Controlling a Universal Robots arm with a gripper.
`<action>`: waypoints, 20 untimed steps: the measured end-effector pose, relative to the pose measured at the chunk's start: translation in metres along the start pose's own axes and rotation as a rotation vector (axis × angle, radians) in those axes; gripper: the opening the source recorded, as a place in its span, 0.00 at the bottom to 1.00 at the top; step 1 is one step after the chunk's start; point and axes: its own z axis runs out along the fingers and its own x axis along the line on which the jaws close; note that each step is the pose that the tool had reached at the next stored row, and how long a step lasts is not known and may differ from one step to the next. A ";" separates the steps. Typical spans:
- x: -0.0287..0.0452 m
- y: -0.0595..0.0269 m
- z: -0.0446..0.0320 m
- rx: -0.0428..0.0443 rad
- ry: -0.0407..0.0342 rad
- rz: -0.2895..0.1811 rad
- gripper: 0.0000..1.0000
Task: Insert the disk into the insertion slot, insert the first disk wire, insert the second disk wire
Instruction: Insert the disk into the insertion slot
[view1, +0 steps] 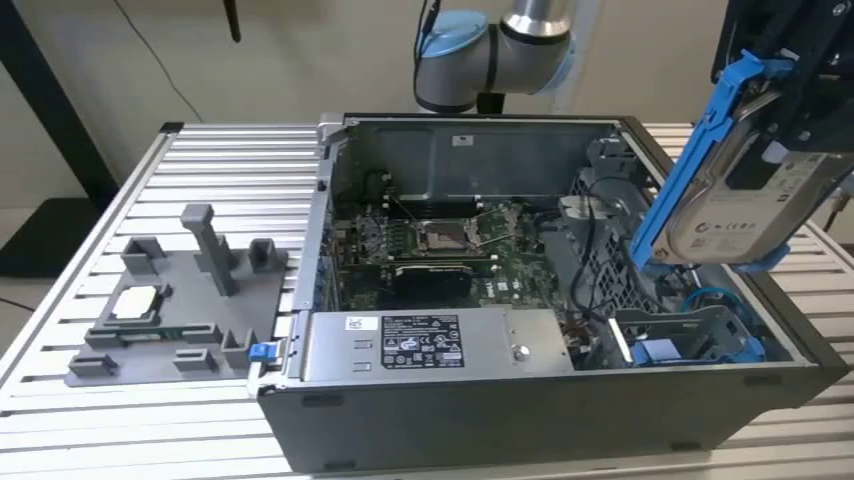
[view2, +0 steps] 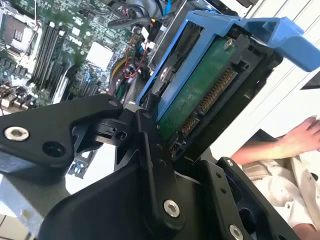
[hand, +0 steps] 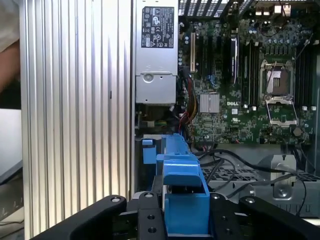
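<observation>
Gripper (view1: 790, 140): clenched on the disk (view1: 742, 205) | Disk: tilted, raised above the open computer case (view1: 534, 425), at the exterior view's right | Insertion slot (view1: 687, 335): below the disk, well apart

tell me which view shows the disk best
Exterior view: the disk shows its labelled face and blue carrier. Second wrist view shows its green circuit-board side; first wrist view, the carrier's end.

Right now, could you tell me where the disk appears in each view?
Exterior view: the disk hangs tilted above the case, at the exterior view's right.
Second wrist view: its green underside, close up.
First wrist view: its blue carrier, edge-on.
Shared landmark: the motherboard.
</observation>
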 end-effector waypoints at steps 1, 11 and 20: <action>0.0000 -0.0008 0.0012 0.0000 -0.0001 0.000 0.00; -0.0001 -0.0119 0.0097 0.0000 -0.0003 0.000 0.00; -0.0002 -0.0163 0.0155 0.0000 -0.0005 0.000 0.00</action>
